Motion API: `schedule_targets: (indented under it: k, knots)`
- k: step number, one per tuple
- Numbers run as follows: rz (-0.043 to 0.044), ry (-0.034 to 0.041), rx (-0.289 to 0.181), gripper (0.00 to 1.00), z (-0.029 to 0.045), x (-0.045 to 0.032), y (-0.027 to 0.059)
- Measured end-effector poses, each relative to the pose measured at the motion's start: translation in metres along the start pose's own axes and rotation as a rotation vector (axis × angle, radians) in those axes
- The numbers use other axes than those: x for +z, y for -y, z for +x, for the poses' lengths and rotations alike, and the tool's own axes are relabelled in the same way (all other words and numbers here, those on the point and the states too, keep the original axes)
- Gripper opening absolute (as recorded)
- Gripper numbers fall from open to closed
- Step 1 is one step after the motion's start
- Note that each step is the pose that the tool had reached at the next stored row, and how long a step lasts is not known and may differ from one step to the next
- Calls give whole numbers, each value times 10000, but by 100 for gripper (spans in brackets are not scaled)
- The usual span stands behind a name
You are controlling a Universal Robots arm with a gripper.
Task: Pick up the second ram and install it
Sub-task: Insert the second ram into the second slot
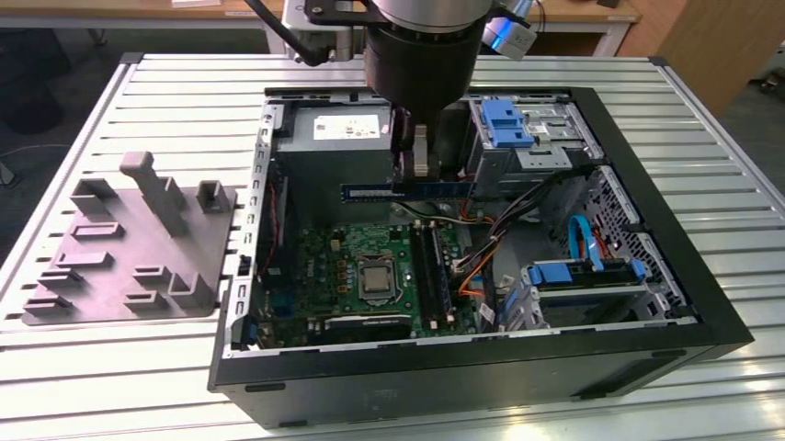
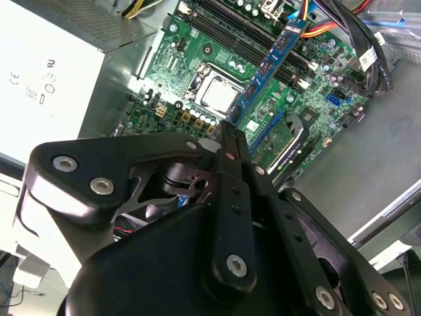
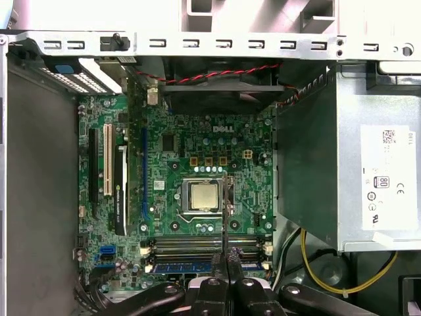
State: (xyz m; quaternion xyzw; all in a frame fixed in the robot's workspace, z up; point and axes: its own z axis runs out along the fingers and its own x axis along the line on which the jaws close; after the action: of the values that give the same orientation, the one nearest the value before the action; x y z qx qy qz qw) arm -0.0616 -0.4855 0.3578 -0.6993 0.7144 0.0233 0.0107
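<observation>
The second ram [image 1: 407,190], a long, narrow, thin flat memory card showing blue with dark chips, is hanging level in the air inside the open case. In the exterior view it is lying across the space between the power supply and the drive cage, clear above the board and seated in nothing. In the second wrist view the second ram [image 2: 270,62] is reaching out from the fingers over the board. In the first wrist view it [image 3: 224,210] is presenting edge-on as a slim dark strip.

The black two-finger gripper [image 1: 411,176] is grasping the card near mid-length, jaws clenched on its flat faces. This is showing in both wrist views [image 2: 231,131] [image 3: 225,263].

The card is running crosswise to the long black memory slots [image 3: 204,245], which are lying beneath it on the green motherboard [image 3: 197,138]. A blue strip is sitting in the slot row nearest the fingers; whether it is a fitted card, I cannot tell.

The square silver processor [image 3: 200,195] is sitting just beside the slots. The grey box-shaped power supply [image 1: 331,129] is standing at the far end of the black metal computer case [image 1: 491,367]. A blue-tabbed drive bracket [image 1: 506,124] is resting at the exterior view's right of the gripper.

Outside the case, at the exterior view's left, a grey moulded plate [image 1: 123,248] with upright blocks is lying on the slatted metal table [image 1: 687,119]
</observation>
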Motion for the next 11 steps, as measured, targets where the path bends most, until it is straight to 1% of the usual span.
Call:
schedule_targets:
  k: [9,11]
  knots:
    - [0,0,1,11,0,1,0]
    - [6,1,115,11,0,2,0]
